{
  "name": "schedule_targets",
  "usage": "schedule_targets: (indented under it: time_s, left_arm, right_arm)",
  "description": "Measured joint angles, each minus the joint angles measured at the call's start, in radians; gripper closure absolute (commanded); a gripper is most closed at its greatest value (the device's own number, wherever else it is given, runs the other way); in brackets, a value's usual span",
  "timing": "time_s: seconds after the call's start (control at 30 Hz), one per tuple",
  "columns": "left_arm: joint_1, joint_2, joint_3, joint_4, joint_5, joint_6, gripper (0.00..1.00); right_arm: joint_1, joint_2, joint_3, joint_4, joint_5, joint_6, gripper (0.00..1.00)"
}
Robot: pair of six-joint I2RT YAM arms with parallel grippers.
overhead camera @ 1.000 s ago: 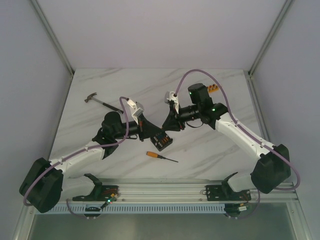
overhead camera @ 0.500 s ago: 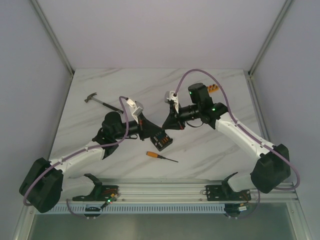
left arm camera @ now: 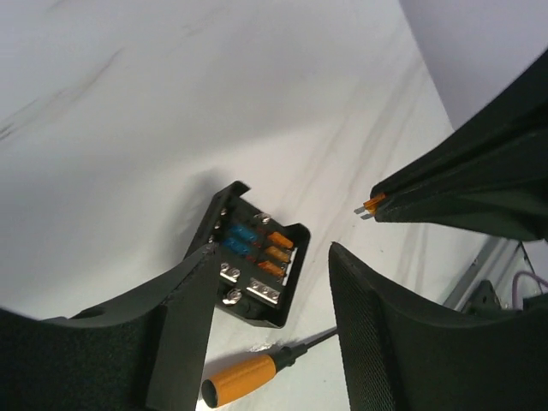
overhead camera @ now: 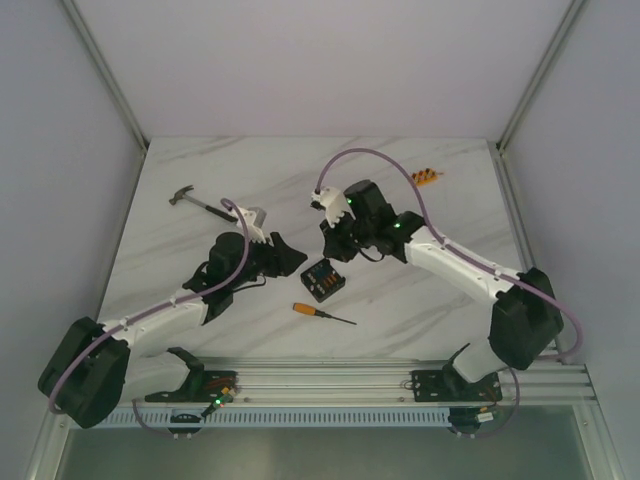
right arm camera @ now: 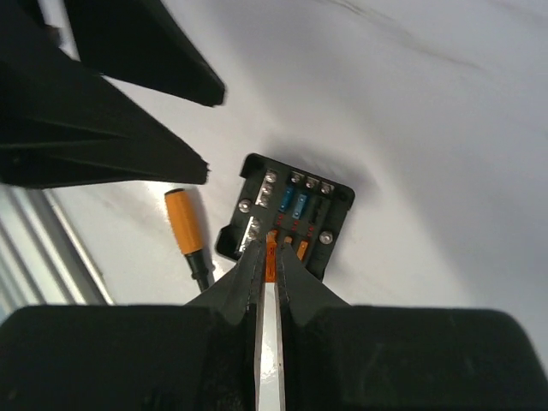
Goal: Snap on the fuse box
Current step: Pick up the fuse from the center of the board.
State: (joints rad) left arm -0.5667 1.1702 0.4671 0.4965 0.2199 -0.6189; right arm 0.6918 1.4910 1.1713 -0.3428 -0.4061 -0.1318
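White marble-patterned tabletop (overhead camera: pixel 180 270), walled in by pale panels, carries everything in play. At its centre, a shade toward 6 o'clock, the fuse box (overhead camera: pixel 322 280) sits flat with its open face up, showing blue and orange fuses already seated in some slots and bare metal contacts in others. The right gripper (right arm camera: pixel 269 264) reaches in from 1 o'clock with its jaws pinched together on a small orange fuse (left arm camera: pixel 373 204), blades pointing out and down. That suits pressing it straight into a free slot, and the tips hang just above the box's near rows. The left gripper (overhead camera: pixel 296 258) comes from 9 o'clock with its jaws apart and nothing between them, poised just beside the box's edge. It probably stands ready to brace the light housing so it does not slide under the push. An orange-handled screwdriver (overhead camera: pixel 320 314) lies at 6 o'clock of the box, near but apart from it. A hammer (overhead camera: pixel 200 203) rests well off at 10 o'clock, and a small orange block (overhead camera: pixel 427 177) at 1 o'clock.
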Motion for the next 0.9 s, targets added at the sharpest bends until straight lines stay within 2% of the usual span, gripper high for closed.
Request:
schedule_targets:
  time_s: [0.2, 0.47, 0.8, 0.9]
  left_arm:
    - [0.017, 0.025, -0.011, -0.043, -0.082, -0.088, 0.33]
    - [0.038, 0.167, 0.0, -0.061, -0.079, -0.171, 0.34]
    - [0.043, 0.323, 0.04, -0.072, -0.016, -0.23, 0.52]
    - [0.043, 0.342, 0.051, -0.071, 0.002, -0.238, 0.53]
  right_arm:
    - [0.056, 0.092, 0.001, 0.005, 0.201, 0.085, 1.0]
    - [0.109, 0.209, 0.024, 0.004, 0.363, 0.154, 1.0]
    - [0.124, 0.285, 0.059, 0.02, 0.433, 0.2, 1.0]
    - [0.127, 0.296, 0.06, 0.026, 0.434, 0.207, 1.0]
